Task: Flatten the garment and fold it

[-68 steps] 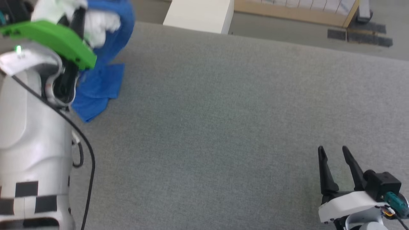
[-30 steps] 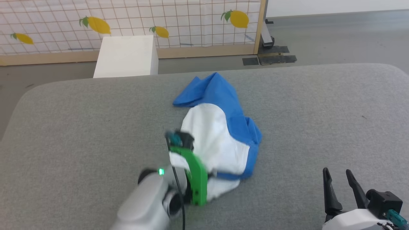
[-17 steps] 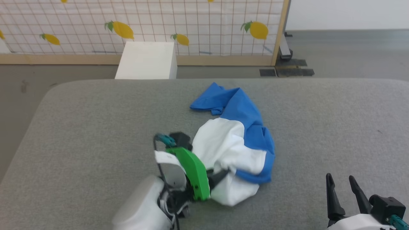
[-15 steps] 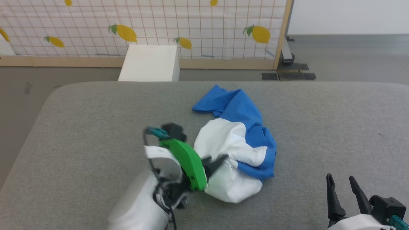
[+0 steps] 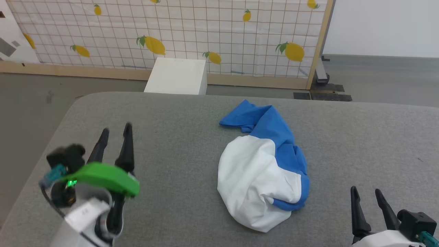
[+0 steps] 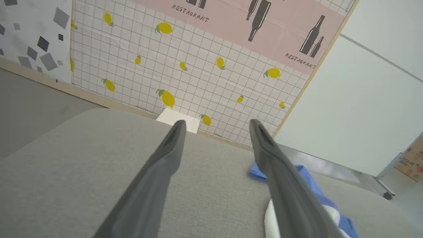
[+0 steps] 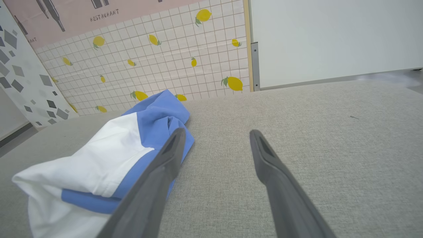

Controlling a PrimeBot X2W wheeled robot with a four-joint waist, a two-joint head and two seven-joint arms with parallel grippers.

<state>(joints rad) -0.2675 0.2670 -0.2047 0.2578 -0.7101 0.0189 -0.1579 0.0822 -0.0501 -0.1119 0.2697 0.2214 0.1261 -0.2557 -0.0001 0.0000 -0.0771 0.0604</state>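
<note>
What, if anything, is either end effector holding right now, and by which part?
Nothing is held. Both the left end effector and right end effector stand open, apart from the crumpled garment.

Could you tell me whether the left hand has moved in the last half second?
Yes. The left hand has swung left, from right of the white box to left of it, off the shirt.

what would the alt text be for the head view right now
A crumpled white and blue garment lies heaped on a grey padded surface, touched by neither gripper. The left gripper is open at the lower left, the right gripper open at the lower right; a white box and a lemon-print screen stand behind.
</note>
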